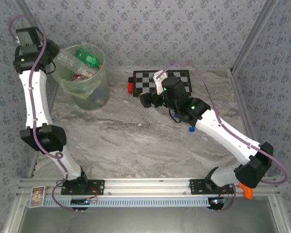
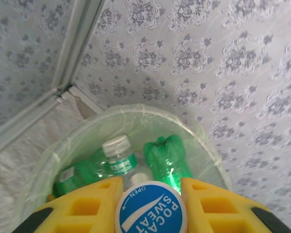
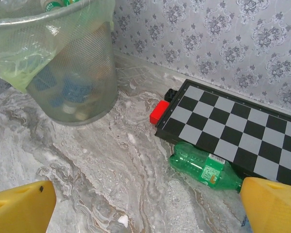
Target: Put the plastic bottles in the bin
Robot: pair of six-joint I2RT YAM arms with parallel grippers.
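Above the round translucent pale-green plastic bin (image 2: 136,110), a blue-and-white-capped plastic bottle (image 2: 151,213) is pinched by the left end effector (image 2: 150,187). Inside it, green bottles (image 2: 167,162) are seen. The right end effector (image 3: 145,208) is spread wide near a green plastic bottle (image 3: 203,169) lying on the marble counter (image 3: 111,160) against a black-and-white checkerboard (image 3: 242,131).

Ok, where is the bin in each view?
Top external: bin upper left, by the left arm.
Left wrist: bin lower centre, beyond the held bottle.
Right wrist: bin upper left, on the table.
Shared landmark: the patterned wall behind it.
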